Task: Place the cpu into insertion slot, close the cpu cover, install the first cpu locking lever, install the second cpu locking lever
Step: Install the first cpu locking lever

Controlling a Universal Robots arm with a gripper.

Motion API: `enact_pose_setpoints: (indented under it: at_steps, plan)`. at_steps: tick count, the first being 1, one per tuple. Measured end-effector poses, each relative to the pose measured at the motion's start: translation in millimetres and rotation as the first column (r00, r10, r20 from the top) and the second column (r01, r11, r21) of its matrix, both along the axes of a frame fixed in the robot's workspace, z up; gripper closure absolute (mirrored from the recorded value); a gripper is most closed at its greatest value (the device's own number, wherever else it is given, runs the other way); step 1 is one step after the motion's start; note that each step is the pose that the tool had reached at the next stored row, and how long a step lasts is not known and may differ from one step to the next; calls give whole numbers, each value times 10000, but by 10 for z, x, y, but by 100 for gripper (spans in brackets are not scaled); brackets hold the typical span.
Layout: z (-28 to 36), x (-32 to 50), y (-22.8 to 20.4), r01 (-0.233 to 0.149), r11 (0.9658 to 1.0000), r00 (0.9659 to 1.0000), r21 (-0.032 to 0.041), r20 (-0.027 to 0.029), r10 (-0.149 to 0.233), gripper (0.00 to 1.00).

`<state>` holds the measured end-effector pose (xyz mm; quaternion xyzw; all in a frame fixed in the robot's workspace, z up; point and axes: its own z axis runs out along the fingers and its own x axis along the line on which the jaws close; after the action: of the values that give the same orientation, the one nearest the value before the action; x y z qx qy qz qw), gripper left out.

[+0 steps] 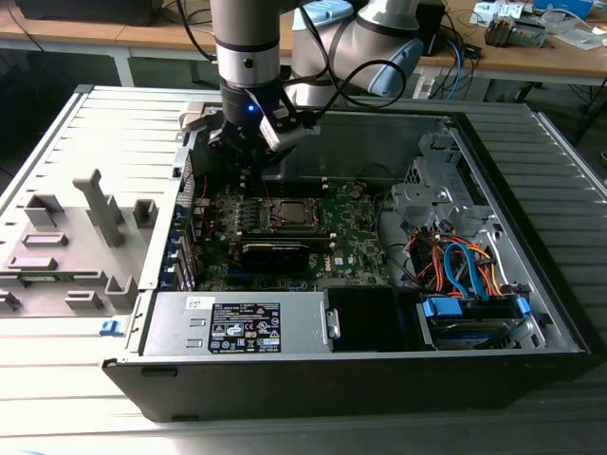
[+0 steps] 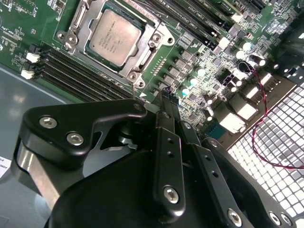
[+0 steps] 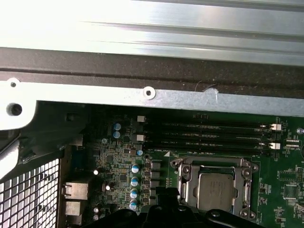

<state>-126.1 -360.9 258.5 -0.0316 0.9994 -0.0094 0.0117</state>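
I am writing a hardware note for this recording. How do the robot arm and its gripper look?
The arm has silver-grey tube segments and dark joint bands, one with a small blue light. Black cables run beside it. The gripper is black, built from linked bars fastened with silver screws.

The arm (image 1: 245, 57) hangs straight down, wrist vertical. Its gripper (image 2: 164, 99) points downward, 2 black fingers (image 2: 168, 137) drawn together with nothing held.

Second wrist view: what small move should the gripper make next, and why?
Probably ease the gripper down toward the socket's near edge. The cpu already lies seated with the cpu cover down around it, and the gripper hangs just beside them. The levers' state is unclear.
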Motion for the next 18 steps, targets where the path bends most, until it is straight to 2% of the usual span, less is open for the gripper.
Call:
enact_pose_setpoints:
  at_steps: [7,11,12,18]
  plan:
    - [0,-28,8,-1,10000,10000,0,0,1,89]
    - [0,-40,56,-1,10000,10000,1,1,1,89]
    - [0,-56,82,0,10000,10000,6,0,0,89]
    - [-2,-61,145,0,10000,10000,11,0,0,89]
